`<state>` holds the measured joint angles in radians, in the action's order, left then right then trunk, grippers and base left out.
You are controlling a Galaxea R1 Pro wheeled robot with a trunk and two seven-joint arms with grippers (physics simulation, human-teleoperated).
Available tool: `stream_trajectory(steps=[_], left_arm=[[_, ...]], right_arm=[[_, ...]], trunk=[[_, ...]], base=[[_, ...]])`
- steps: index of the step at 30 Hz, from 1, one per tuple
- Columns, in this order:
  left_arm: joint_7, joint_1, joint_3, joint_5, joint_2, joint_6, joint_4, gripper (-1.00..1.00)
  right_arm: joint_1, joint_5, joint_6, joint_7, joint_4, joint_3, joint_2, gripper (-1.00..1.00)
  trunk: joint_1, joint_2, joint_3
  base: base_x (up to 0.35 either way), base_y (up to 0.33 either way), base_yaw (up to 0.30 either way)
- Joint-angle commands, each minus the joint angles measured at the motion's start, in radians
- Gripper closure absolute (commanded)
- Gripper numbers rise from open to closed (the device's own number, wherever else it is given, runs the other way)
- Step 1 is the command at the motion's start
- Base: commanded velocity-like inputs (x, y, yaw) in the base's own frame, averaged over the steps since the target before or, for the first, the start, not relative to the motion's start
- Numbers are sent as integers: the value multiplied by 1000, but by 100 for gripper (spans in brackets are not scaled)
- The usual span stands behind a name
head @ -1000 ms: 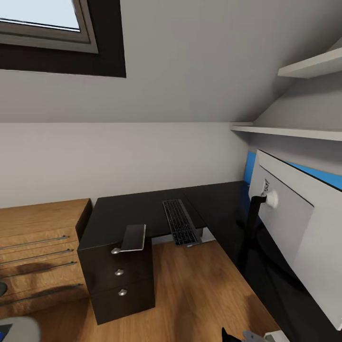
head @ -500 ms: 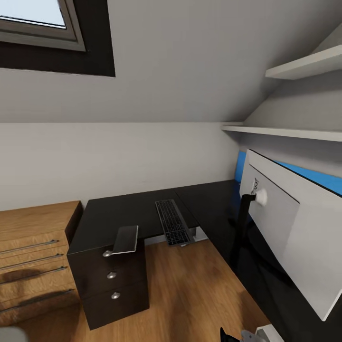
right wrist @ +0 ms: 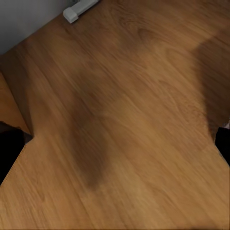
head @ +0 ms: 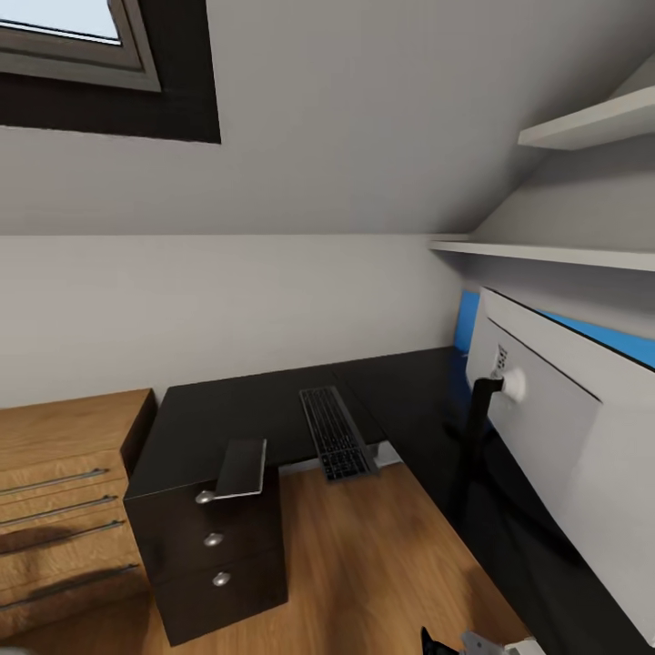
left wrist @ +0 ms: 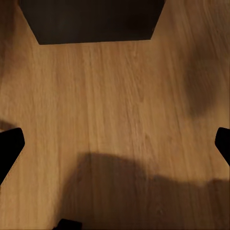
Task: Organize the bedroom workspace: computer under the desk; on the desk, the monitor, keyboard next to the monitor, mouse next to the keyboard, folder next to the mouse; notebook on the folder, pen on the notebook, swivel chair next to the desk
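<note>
The desk (head: 236, 409) is L-shaped with a glossy black top and black drawers (head: 214, 555) with silver knobs. The black keyboard (head: 335, 444) lies near the inner corner, its near end hanging over the edge. The monitor (head: 564, 437) stands on the right wing with its pale grey back toward me, on a slim black stand (head: 473, 446). A thin grey flat slab (head: 241, 468) juts over the edge above the drawers; I cannot tell what it is. My left gripper (left wrist: 115, 146) is open over bare wood floor. My right gripper (right wrist: 115, 146) is open over floor too.
A low light-wood cabinet (head: 64, 491) stands left of the desk. White shelves (head: 546, 253) hang on the right wall under the sloped ceiling. A blue panel (head: 468, 318) shows behind the monitor. A dark box (left wrist: 91, 19) lies ahead of the left gripper, a white foot (right wrist: 79, 9) by the wall.
The whole head view has shifted, so the camera has moved. The desk, keyboard, grey slab and monitor keep their places relative to each other.
</note>
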<state>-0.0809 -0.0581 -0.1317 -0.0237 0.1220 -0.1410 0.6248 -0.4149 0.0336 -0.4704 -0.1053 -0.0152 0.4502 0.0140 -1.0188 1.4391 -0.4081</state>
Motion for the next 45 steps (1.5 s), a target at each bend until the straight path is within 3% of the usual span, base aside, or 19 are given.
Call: stream_trajectory(steps=[1, 21, 45], left_arm=[[0, 0, -2, -2, 1, -2, 1, -100], [0, 0, -2, -4, 1, -2, 1, -100], [0, 0, -2, -3, 3, -2, 0, -100]], right_arm=[[-1, 3, -4, -5, -2, 8, 0, -100], [-1, 3, -4, -5, -2, 8, 0, -100], [-1, 3, -4, -4, -2, 8, 0, -100]], trunk=[[-1, 1, -1], [-1, 1, -1], [-1, 1, 1]], base=[[266, 105, -1], [258, 173, -7], [11, 7, -33]])
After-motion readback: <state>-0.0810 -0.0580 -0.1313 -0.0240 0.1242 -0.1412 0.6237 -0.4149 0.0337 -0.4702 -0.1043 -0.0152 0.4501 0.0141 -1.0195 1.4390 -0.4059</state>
